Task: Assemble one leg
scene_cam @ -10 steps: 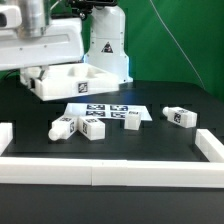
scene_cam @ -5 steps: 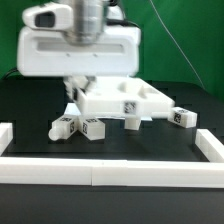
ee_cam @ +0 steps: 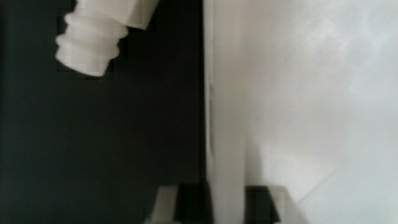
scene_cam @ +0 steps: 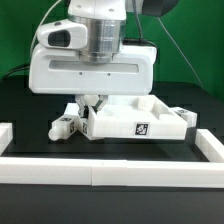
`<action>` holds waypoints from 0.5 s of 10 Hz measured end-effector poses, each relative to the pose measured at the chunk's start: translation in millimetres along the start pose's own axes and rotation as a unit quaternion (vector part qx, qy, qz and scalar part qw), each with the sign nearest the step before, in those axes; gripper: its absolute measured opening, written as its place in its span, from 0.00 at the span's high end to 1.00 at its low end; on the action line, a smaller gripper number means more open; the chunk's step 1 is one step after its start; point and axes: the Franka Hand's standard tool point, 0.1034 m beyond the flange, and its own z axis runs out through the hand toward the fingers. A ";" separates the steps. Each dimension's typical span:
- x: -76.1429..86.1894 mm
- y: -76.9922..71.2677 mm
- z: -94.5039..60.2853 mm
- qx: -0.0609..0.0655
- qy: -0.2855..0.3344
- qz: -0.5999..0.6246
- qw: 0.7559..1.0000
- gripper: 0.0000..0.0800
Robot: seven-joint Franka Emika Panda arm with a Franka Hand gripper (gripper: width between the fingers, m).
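Note:
My gripper [scene_cam: 91, 101] is shut on the rim of the large white tray-like panel [scene_cam: 135, 122] and holds it low over the black table, mid-scene. One leg [scene_cam: 64, 126], a small white block with fiducial tags, lies just to the exterior view's left of the panel. In the wrist view the gripper [ee_cam: 222, 205] has its dark pads on both sides of the panel's thin rim wall [ee_cam: 228, 100], and a leg [ee_cam: 98, 40] lies on the black table beside it. Another leg shows at the panel's right end in the exterior view; the rest are at least partly hidden behind the panel and the gripper body.
A low white wall [scene_cam: 110, 172] runs along the front of the table, with short end pieces at the left [scene_cam: 5, 135] and right [scene_cam: 212, 146]. A green curtain hangs behind. The marker board is hidden under the panel.
The arm has carried the panel from the back left toward the front and the exterior view's right. It now covers the marker board and some of the legs.

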 end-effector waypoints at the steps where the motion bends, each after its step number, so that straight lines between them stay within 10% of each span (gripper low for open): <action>1: -0.1 0.0 0.2 0.000 0.000 0.000 1.000 0.93; 5: 7.4 -8.7 3.4 0.003 -0.012 0.028 1.000 0.93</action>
